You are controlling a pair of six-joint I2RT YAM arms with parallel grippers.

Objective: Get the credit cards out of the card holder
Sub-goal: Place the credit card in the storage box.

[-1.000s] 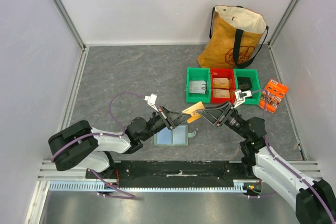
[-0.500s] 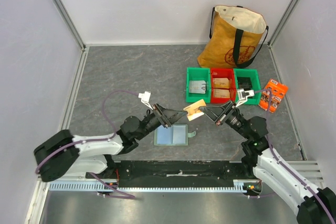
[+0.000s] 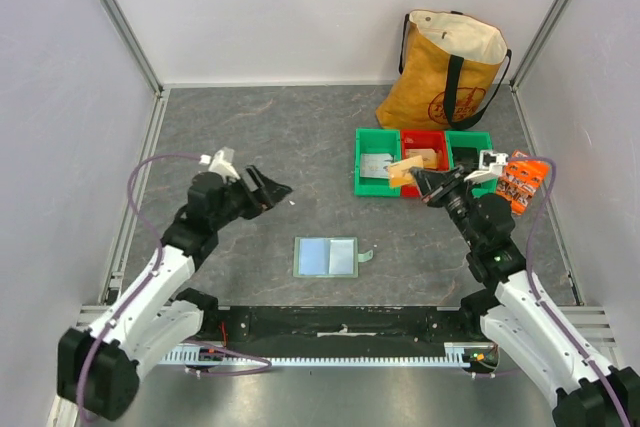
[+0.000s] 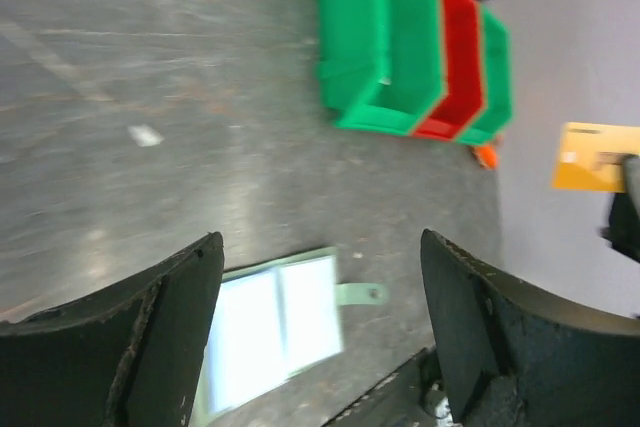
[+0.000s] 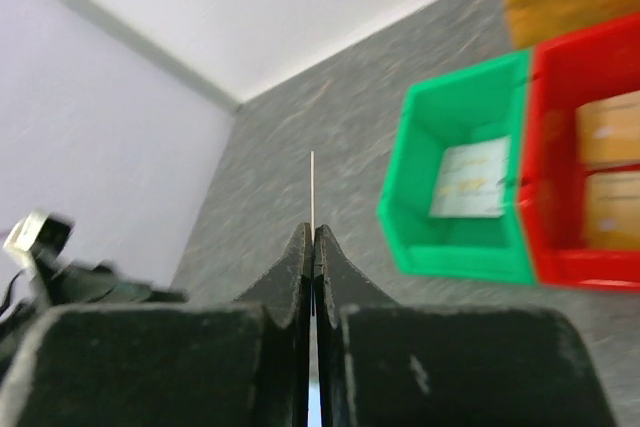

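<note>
- Card holder [image 3: 326,257]: spread open and flat on grey table [image 3: 250,127], near front edge, between the two arm bases. Pale blue-grey panels facing up, small tab on its right side. Touched by neither gripper.
- Tan-gold credit card [image 3: 405,170]: off the table, pinched in right gripper [image 3: 418,176]. From above, over the seam between left green bin [image 3: 358,160] and red bin [image 3: 423,135].
- Right arm: forearm angled up and away from base, wrist pointing left toward the bins. Fingers clamped tight on the card, edge-on in wrist view.
- Left arm: out over left side of table, wrist raised, pointing right. Left gripper [image 3: 272,185] well apart from card holder, fingers spread wide, nothing between them.
- Back right: tote bag [image 3: 445,72], orange packet [image 3: 522,182] beside the bins.
</note>
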